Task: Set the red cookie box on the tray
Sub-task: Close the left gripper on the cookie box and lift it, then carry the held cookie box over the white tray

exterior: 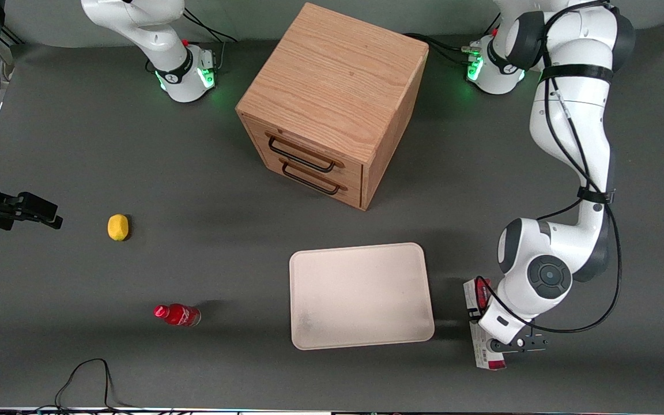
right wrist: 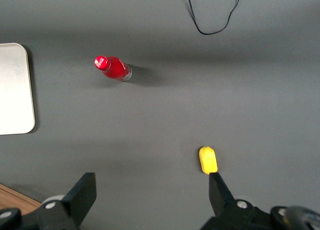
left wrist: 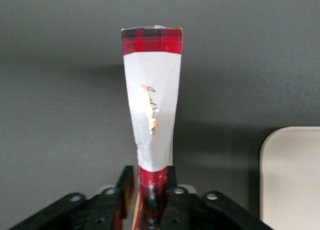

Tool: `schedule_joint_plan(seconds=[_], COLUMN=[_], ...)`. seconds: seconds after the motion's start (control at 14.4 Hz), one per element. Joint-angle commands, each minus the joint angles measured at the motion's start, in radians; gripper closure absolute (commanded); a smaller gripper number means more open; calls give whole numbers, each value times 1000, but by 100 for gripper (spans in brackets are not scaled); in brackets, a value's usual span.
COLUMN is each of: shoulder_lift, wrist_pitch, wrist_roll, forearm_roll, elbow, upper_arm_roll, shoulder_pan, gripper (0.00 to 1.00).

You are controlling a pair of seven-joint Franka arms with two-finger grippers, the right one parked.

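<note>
The red cookie box (exterior: 490, 358) is a long red and white carton beside the tray's (exterior: 361, 297) short edge, toward the working arm's end of the table. My left gripper (exterior: 483, 328) is above its middle, and the hand hides part of the carton in the front view. In the left wrist view the gripper (left wrist: 149, 177) is shut on the box (left wrist: 152, 104), which runs away from the fingers (left wrist: 125, 182) and looks pinched in at the grip. The cream-white tray (left wrist: 292, 175) shows beside it, with nothing on it.
A wooden drawer cabinet (exterior: 332, 104) stands farther from the front camera than the tray. A small red bottle (exterior: 177, 314) and a yellow object (exterior: 117, 227) lie toward the parked arm's end. A black cable (exterior: 87, 374) loops near the front edge.
</note>
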Motion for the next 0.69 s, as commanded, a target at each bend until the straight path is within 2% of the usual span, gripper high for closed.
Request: schedule_joint_plan(seconds=[0.0, 0.21, 0.62], shoulder_lift=[-26, -61, -158], wrist_pitch=[4, -67, -419], wrist_roll=[-41, -34, -5], forearm_roll=[7, 7, -3], elbow=[-30, -21, 137], upper_arm_roll=[16, 15, 1], shoulder_pan=[-15, -15, -31], gripper=[100, 100, 100])
